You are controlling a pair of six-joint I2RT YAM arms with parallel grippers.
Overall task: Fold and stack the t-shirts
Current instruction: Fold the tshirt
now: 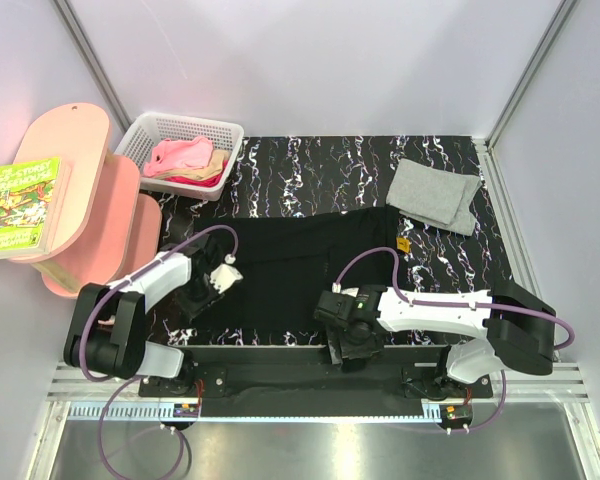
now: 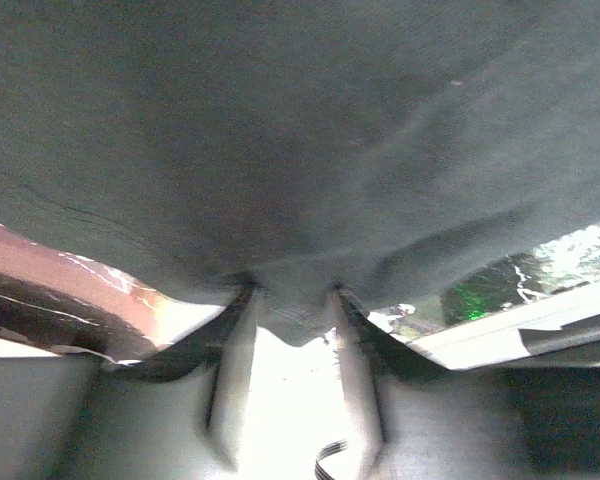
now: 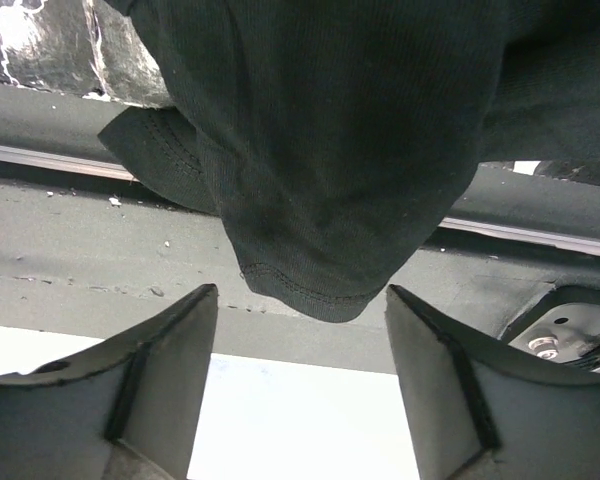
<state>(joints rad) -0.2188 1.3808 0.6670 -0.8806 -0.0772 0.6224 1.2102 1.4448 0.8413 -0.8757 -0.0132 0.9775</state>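
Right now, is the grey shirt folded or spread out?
Folded. The grey shirt lies as a small layered bundle, its edges doubled over.

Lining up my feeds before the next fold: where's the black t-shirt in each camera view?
Top external: the black t-shirt lies spread mid-table, between both arms.
Left wrist: it fills the upper frame, its edge pinched in the left gripper.
Right wrist: it comes down from the top centre, hem between the open fingers of the right gripper.
Shared landmark: the marbled black tabletop.
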